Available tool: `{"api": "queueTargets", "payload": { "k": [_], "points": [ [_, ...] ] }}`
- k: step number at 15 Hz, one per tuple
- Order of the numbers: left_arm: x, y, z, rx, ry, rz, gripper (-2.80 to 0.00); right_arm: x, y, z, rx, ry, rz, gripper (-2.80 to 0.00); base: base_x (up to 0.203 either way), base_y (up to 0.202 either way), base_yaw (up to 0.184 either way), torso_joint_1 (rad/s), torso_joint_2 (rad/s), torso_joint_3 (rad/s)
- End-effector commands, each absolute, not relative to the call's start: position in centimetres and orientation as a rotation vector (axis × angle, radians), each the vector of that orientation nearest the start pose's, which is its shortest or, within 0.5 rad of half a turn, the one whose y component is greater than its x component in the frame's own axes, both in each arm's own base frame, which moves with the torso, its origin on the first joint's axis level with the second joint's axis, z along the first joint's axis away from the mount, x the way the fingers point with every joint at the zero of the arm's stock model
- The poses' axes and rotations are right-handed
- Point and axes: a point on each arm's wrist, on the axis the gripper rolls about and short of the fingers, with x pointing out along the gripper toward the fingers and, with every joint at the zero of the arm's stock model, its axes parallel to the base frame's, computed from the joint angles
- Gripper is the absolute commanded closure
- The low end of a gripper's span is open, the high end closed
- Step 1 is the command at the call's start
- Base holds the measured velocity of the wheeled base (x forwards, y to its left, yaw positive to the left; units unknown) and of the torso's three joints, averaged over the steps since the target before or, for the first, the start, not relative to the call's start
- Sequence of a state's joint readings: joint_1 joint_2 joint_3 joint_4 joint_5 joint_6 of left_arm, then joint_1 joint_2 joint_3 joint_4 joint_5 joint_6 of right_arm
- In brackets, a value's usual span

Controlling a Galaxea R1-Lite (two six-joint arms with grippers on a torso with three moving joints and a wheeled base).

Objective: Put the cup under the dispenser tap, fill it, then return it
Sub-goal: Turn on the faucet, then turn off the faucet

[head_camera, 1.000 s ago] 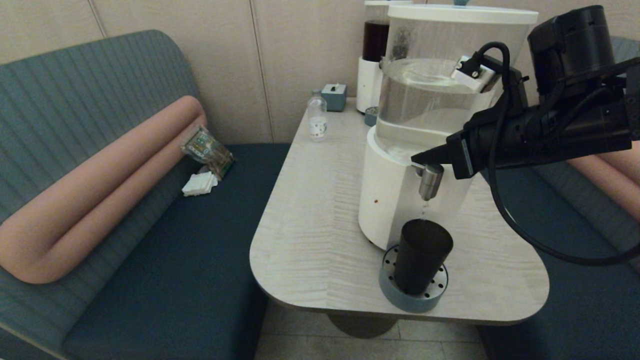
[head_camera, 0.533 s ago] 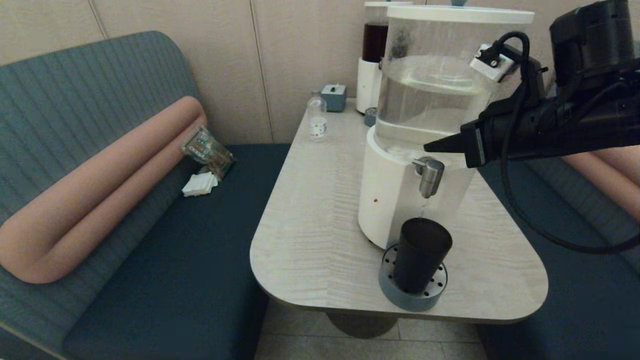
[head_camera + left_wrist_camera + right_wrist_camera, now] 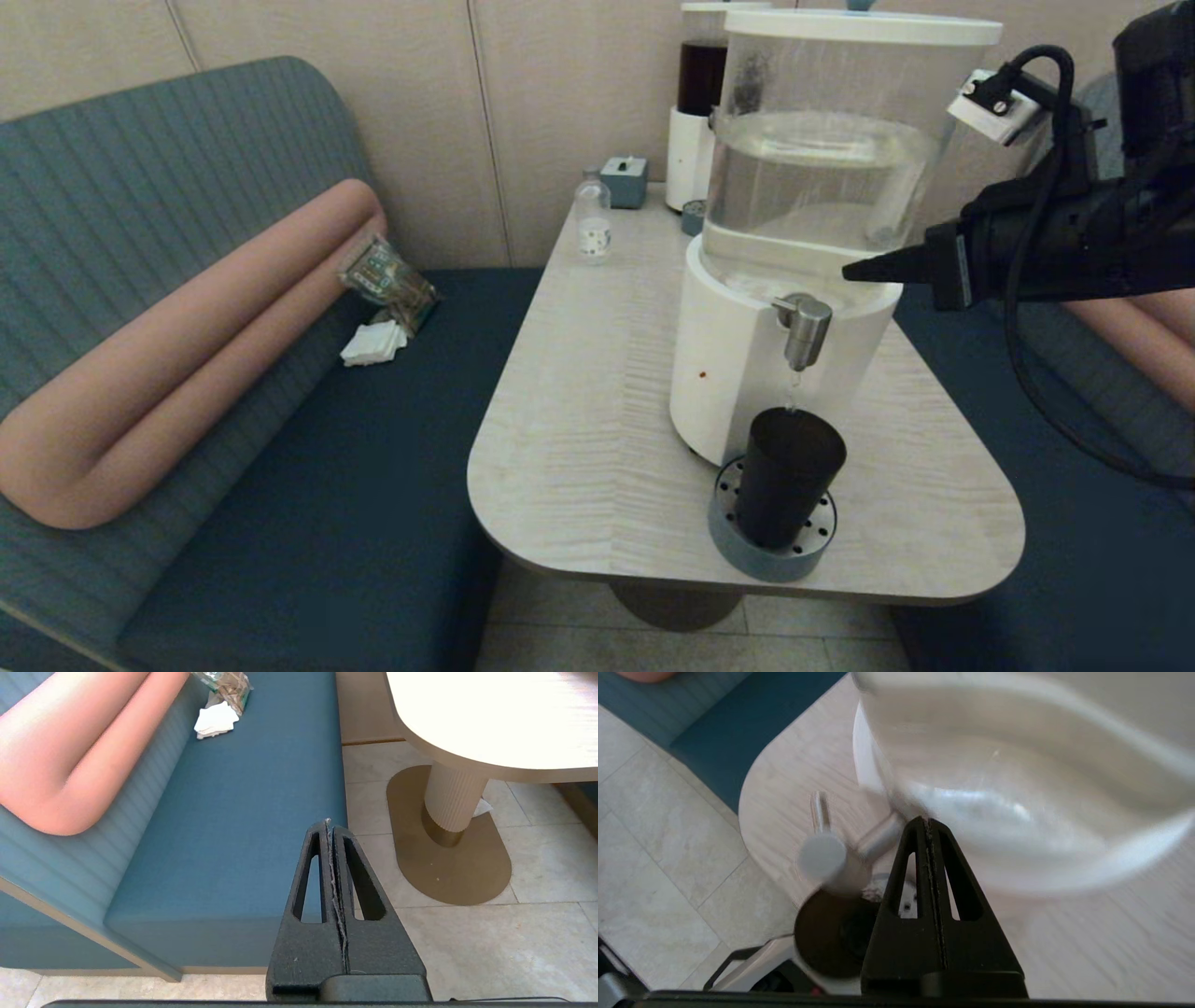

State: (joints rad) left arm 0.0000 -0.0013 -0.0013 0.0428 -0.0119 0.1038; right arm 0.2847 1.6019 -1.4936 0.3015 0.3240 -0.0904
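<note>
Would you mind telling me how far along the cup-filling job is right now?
Done: the cup stands on the drip tray directly under the dispenser tap. In hand: a thin stream drops from the tap into it, while the shut right claw is beside the tank, clear of the tap. Left: returning the cup. The left claw is parked, shut, off the table.

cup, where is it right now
In the head view the cup stands upright on the round grey drip tray at the table's near edge, directly below the dispenser tap.
</note>
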Motion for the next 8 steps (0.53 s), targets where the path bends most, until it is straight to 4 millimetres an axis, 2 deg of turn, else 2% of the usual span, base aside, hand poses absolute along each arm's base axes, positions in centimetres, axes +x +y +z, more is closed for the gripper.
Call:
{"api": "queueTargets", "payload": {
  "k": [1,5,8],
  "points": [
    [-2.3,0.0,7.2,0.104,0.041,-0.014,0.0,24.8,7.5,32.3,-0.076,0.367,0.607,0.0,0.0,0.0,0.0,0.0,0.0,0.0],
    [-2.3,0.0,7.2,0.104,0.041,-0.014,0.0,20.5,4.7,31.4,-0.06,0.383,0.537,0.0,0.0,0.0,0.0,0.0,0.0,0.0],
    [-2.3,0.0,7.2,0.104,0.041,-0.014,0.0,16.4,1.9,31.6,-0.028,0.36,0.433,0.0,0.0,0.0,0.0,0.0,0.0,0.0]
  ]
}}
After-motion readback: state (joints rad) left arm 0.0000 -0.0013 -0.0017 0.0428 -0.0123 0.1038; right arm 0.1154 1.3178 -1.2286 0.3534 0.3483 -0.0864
